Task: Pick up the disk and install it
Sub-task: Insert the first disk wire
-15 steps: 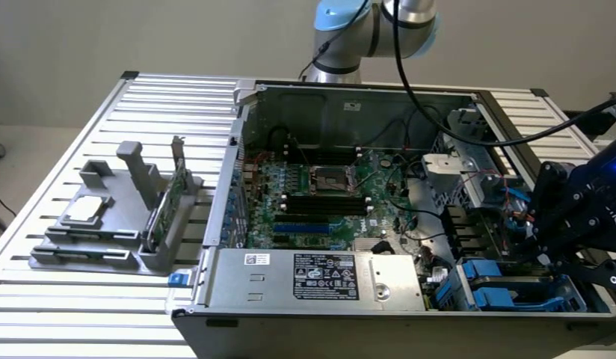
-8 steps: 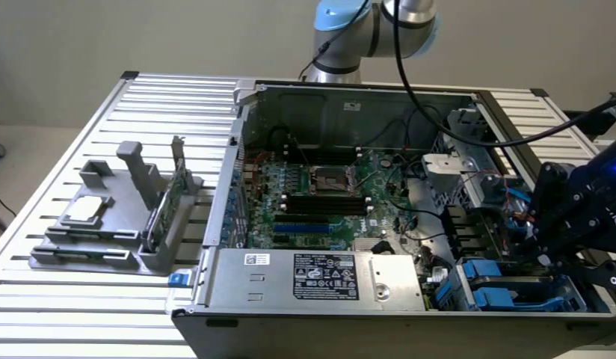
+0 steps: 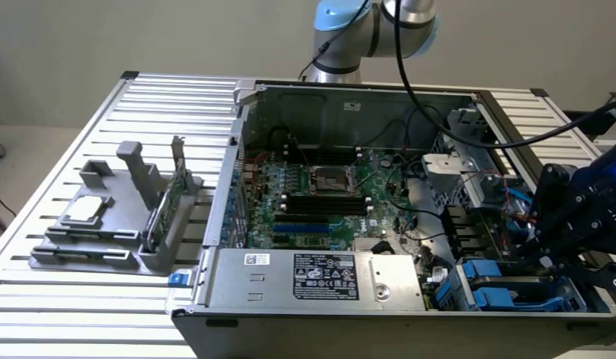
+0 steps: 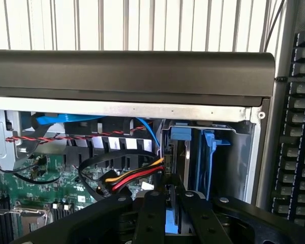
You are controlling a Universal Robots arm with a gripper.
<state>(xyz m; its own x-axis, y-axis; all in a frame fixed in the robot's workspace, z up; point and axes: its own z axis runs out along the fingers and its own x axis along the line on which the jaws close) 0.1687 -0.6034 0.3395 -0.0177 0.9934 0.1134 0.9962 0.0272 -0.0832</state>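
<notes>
Gripper (image 4: pixel 171 213) seemingly clamps blue-framed disk (image 4: pixel 171 223) inside case bay (image 4: pixel 234 152).

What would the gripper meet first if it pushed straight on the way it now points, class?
Most likely the drive bay of the computer case. In the wrist view the gripper is closed on the disk, whose blue carrier edge points into the slot between the blue rails. Depth is unclear, so contact may already exist.
</notes>
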